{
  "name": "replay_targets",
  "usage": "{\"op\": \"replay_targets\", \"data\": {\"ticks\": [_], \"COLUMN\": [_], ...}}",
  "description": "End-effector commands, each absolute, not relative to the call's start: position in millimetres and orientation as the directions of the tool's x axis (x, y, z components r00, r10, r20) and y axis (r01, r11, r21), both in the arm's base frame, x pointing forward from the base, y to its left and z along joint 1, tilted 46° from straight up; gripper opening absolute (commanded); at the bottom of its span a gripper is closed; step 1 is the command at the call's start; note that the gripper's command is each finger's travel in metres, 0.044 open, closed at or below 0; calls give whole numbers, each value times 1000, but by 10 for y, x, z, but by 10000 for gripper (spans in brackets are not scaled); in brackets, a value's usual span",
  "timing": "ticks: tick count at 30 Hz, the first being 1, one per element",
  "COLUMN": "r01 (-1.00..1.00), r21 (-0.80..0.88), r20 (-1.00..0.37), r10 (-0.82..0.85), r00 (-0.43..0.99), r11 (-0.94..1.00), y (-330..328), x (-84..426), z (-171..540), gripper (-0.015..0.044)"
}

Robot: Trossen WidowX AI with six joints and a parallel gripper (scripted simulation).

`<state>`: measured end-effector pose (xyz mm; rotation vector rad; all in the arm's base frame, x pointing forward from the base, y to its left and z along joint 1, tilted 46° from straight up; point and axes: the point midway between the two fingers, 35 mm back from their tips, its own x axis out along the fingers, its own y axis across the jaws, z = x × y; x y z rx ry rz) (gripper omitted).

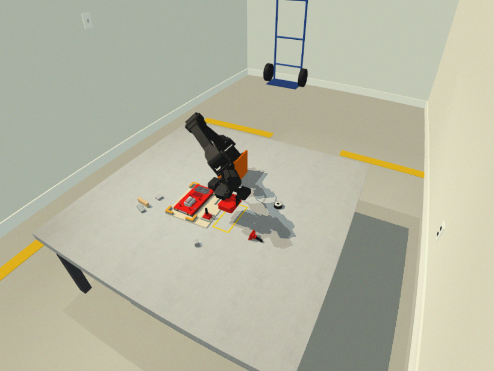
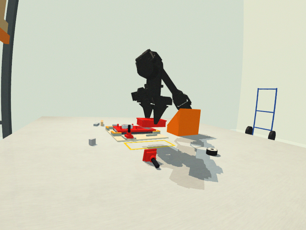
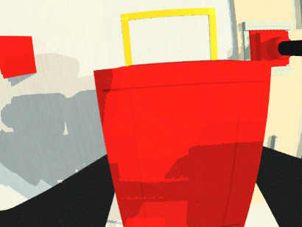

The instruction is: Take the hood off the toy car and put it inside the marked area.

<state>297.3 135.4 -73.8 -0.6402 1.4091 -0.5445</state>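
My gripper [image 1: 229, 199] [image 2: 152, 120] [image 3: 183, 158] is shut on the red hood [image 1: 226, 205] [image 2: 146, 122] [image 3: 177, 118], one black finger on each long side. The hood is roughly level and held off the table, apart from the car. The red car body [image 1: 182, 207] [image 2: 146, 129] sits on the beige board without its hood, with a grey block showing on it. The marked area is a yellow outline [image 1: 220, 229] [image 2: 138, 148] [image 3: 169, 12] beside the board. In the wrist view the hood hides its near part; its far end shows beyond the hood.
The beige board [image 1: 201, 224] [image 2: 160, 136] bears an upright red piece with a black stick [image 1: 206, 215] [image 2: 128, 136]. A similar piece [image 1: 252, 235] [image 2: 149, 155] lies beyond the outline. A black-and-white wheel [image 1: 278, 205] [image 2: 212, 151], an orange block [image 1: 241, 165] [image 2: 189, 122] and small blocks stand around.
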Motion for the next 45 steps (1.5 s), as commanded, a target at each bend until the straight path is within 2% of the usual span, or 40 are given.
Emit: {"op": "replay_targets", "data": {"ticks": [1,45], "r01": [-34,-34], "r21": [-698,-699], "r20": [-715,-714], "r10": [-693,-694], "r00": [95,95], "r11": [715,714], "y": [1321,1098], "x": [2975,3004], "z": [-762,-983], "gripper": [0,0]}}
